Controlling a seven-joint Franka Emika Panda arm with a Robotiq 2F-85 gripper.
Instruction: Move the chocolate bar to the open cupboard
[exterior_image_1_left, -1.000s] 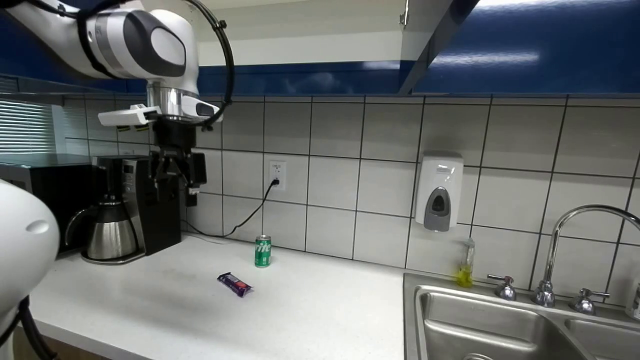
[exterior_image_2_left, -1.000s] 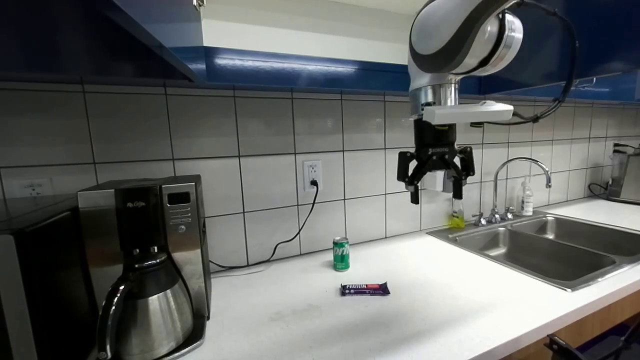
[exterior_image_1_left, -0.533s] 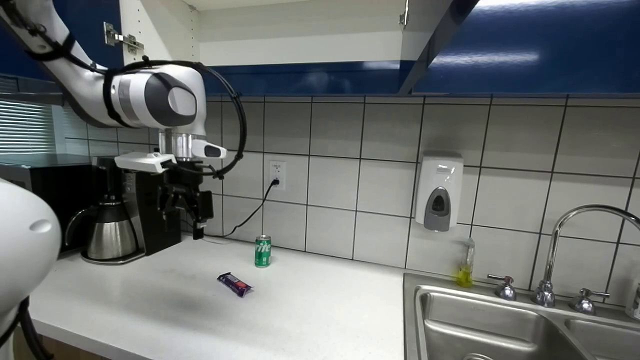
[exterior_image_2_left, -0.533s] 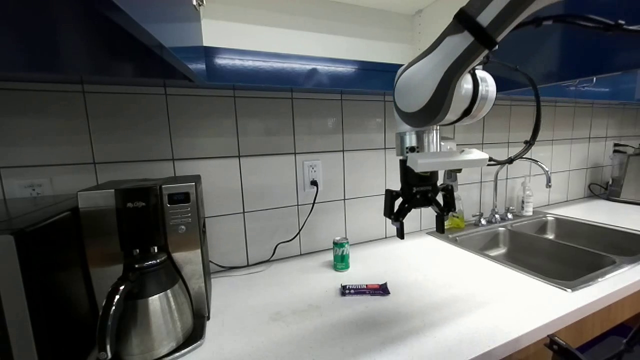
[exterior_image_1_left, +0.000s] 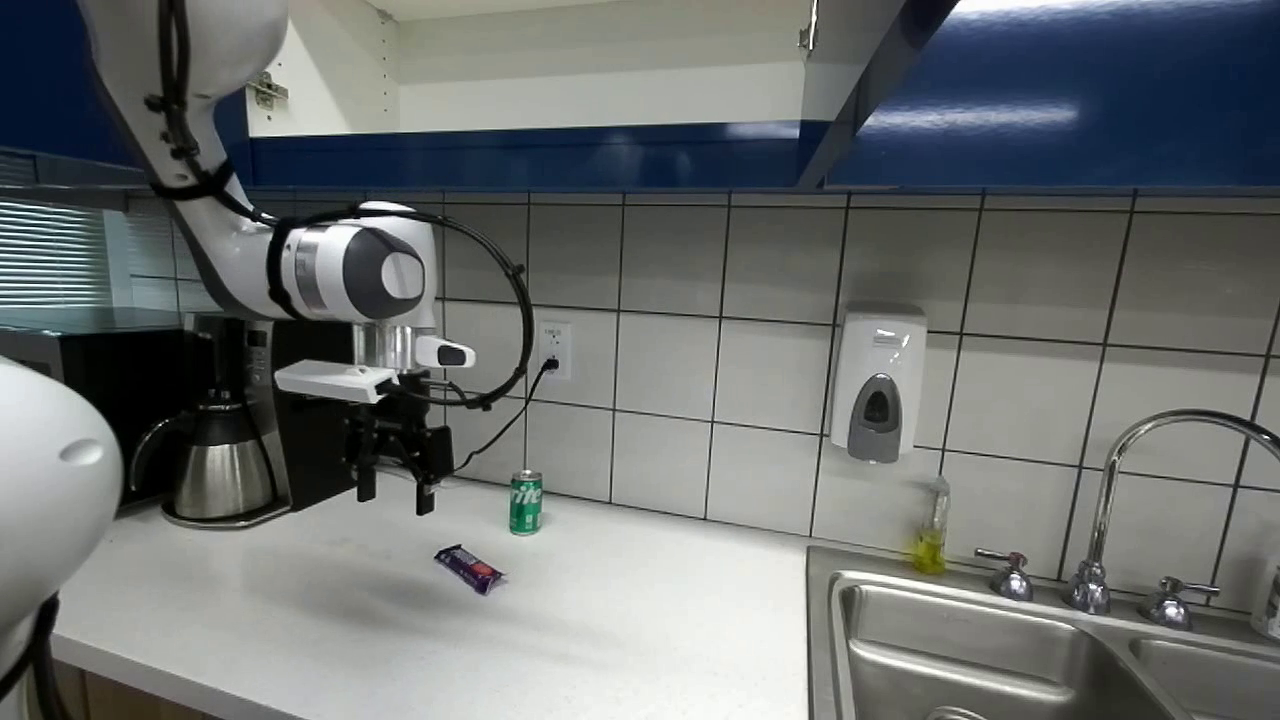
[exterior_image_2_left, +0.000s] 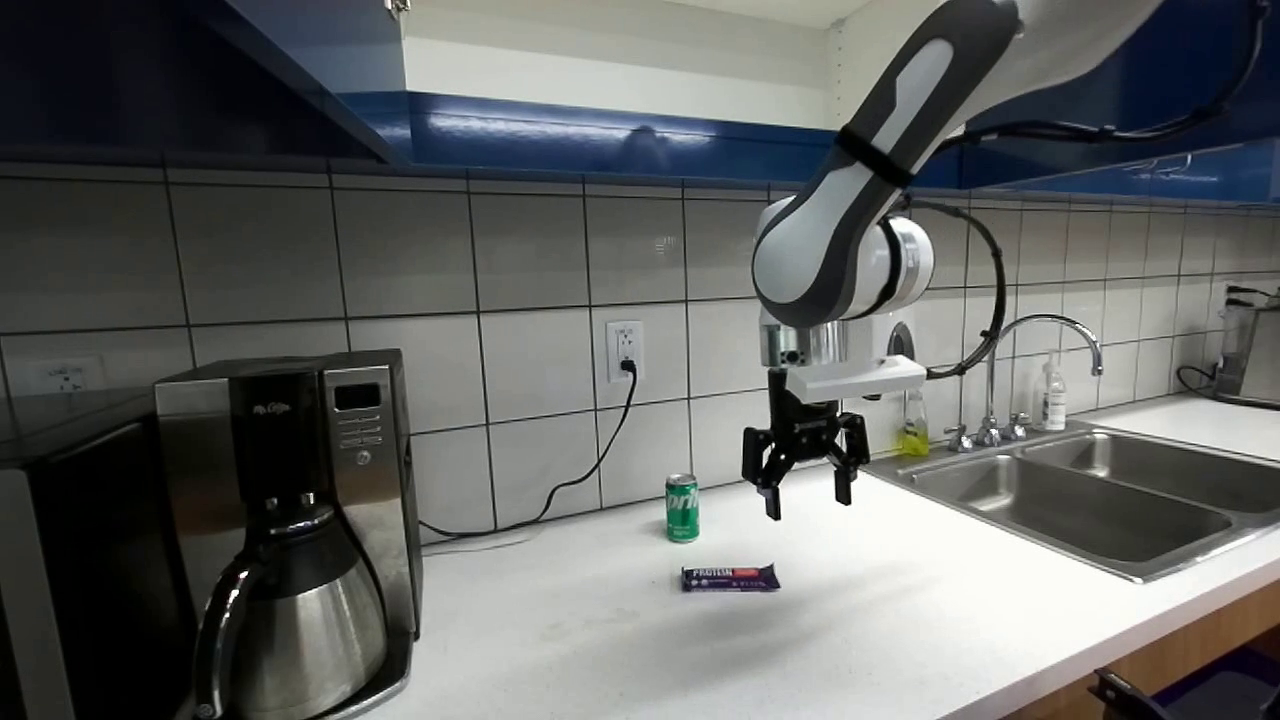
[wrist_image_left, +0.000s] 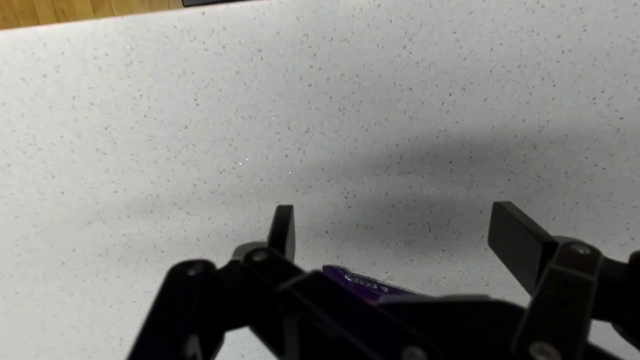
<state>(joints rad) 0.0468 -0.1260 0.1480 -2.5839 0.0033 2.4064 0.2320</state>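
- Gripper (exterior_image_2_left: 808, 498) is poised over the counter (exterior_image_2_left: 900, 620), jaws spread, nothing held.
- Chocolate bar (exterior_image_2_left: 730, 579) is seen flat on the counter, not yet grasped.
- Open cupboard (exterior_image_1_left: 600, 75) is not yet reached; grasp, lift, placement judged all to be done.

The robot arm (exterior_image_2_left: 850, 215) had come down from up high in the last second. Its gripper (exterior_image_2_left: 808, 503) had dropped with it and hung lower over the counter (exterior_image_1_left: 620, 610), nearer to the chocolate bar (exterior_image_2_left: 730, 579). In both exterior views, the arm had moved off part of the open cupboard (exterior_image_1_left: 600, 80), so more of its white inside showed. In an exterior view, the white wrist piece (exterior_image_1_left: 335, 381) had slid in front of the coffee maker (exterior_image_1_left: 305, 445). In an exterior view, the fingers (exterior_image_2_left: 844, 485) no longer covered the yellow bottle (exterior_image_2_left: 914, 436).
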